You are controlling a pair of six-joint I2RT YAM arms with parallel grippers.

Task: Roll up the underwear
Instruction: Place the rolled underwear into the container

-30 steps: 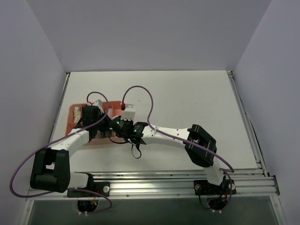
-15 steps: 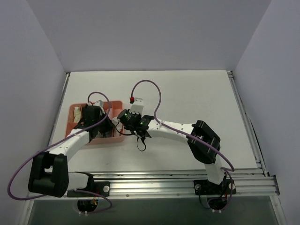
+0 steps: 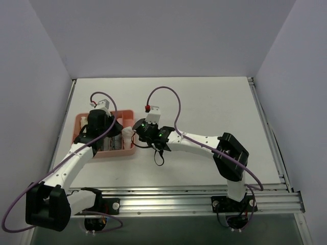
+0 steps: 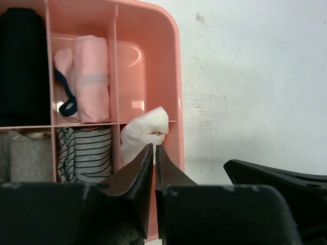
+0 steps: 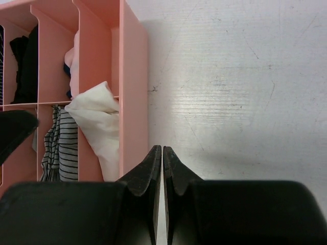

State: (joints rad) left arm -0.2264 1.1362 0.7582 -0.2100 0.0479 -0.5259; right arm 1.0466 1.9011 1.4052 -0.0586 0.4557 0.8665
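Your left gripper (image 4: 154, 149) has its fingers pressed together with nothing between them. Its tips are over the right-edge compartment of the pink plastic divided tray (image 4: 173, 61). The left arm (image 3: 69, 166) runs from its base up and right, with the wrist above the tray.

Your right gripper (image 5: 162, 150) is likewise closed on nothing. Its tips are over the tray's right wall, at the edge of the white table (image 5: 230, 76). The right arm (image 3: 196, 142) reaches left across the table, elbow bent, wrist just beside the tray.

The underwear (image 4: 146, 128), a small white cloth bundle, sits in that right-edge compartment, in the row nearer the left wrist camera. It's loosely bunched, and its top pokes up past the cross divider.

- **Same row:** going left, you have a black-and-white striped garment (image 4: 84, 155), then a grey folded garment (image 4: 25, 158).
- **Far row:** a pink rolled garment with dark-blue trim (image 4: 89, 76) sits behind the striped one, with a black rolled garment (image 4: 23, 66) to its left.
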